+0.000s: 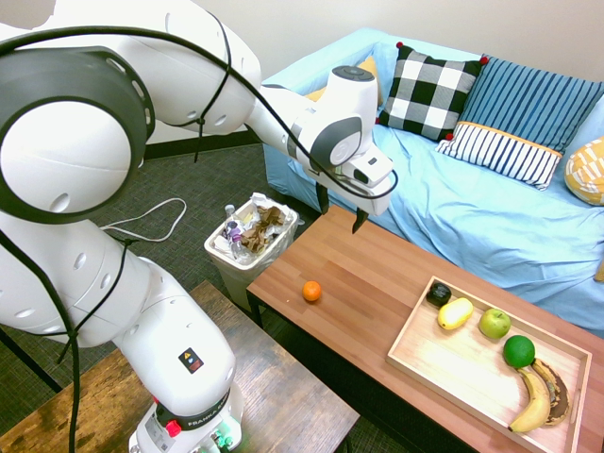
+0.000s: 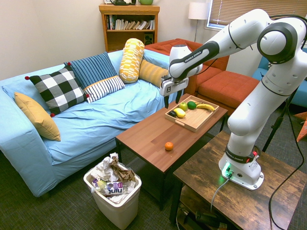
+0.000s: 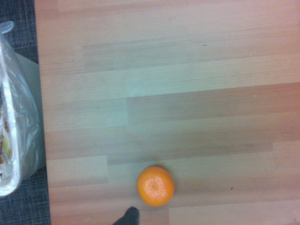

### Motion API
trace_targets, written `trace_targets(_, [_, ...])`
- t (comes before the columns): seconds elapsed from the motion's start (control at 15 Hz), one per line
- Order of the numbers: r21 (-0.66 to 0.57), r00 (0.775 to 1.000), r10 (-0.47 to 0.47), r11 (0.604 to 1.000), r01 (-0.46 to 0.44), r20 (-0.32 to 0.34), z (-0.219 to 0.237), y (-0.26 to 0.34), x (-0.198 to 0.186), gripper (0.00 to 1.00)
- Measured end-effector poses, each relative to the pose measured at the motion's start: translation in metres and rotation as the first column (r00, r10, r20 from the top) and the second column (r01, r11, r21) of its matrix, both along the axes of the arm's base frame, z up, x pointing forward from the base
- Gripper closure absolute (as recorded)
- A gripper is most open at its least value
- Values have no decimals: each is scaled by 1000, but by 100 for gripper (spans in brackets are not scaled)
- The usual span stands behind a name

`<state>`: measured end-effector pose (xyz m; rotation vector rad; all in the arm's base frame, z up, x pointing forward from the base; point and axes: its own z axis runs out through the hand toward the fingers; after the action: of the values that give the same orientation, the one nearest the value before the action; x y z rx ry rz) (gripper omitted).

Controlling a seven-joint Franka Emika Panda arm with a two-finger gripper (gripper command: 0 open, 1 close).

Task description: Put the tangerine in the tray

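A small bright-orange tangerine sits alone on a long reddish-brown wooden coffee table, close to the table's end nearest a full white waste bin on the carpet and near the table's long edge away from the sofa. At the opposite end of the table lies a shallow light-wood tray, well apart from the tangerine. The tray holds a yellow oval fruit, a green apple, a lime, two bananas and a small dark item. The white arm's gripper hangs above the table, pointing down, its two dark fingers spread wide and holding nothing. A blue sofa with cushions runs along the table's far side.
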<state>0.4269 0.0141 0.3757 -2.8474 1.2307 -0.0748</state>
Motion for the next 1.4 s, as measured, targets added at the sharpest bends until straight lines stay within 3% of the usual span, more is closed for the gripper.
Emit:
trace_targets(0.4, [-3,999,16,1000,-16,-49,-35,12,5,0])
trace_targets(0.67, [-6,997,-7,1000,6,-71,-107,29,9,0])
trace_targets(0.93, [-24,990,-9,1000,6,-137,-175,36,5,0])
trace_targets(1.4, [-61,976,-5,998,-8,-218,-256,53,-4,0])
